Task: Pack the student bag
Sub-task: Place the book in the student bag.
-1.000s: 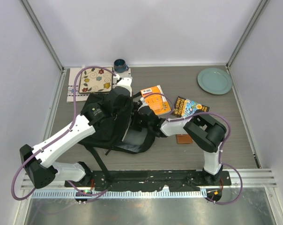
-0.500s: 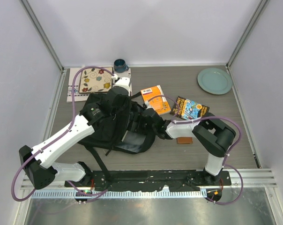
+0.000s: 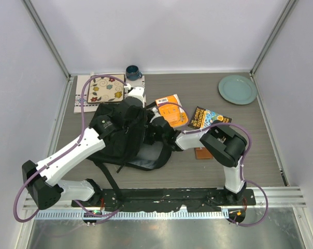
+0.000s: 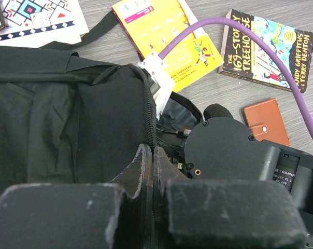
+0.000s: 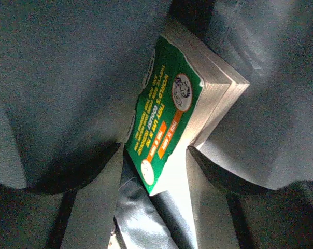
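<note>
So the backpack (image 3: 117,137) is flopped on the tabletop (image 3: 198,174), with a yellow book (image 4: 146,28) lying just beside it. Left fingers (image 4: 68,212) are clenched tight on the backpack's zipper edge. Right fingers (image 5: 97,202) are down inside the backpack with a green book (image 5: 164,122) sitting between them, but honestly I can't tell if they're actually squeezing it or just either side of it.

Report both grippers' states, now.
Left gripper: shut on the edge of the student bag.
Right gripper: jaws apart around a green book; grip cannot be told.
</note>
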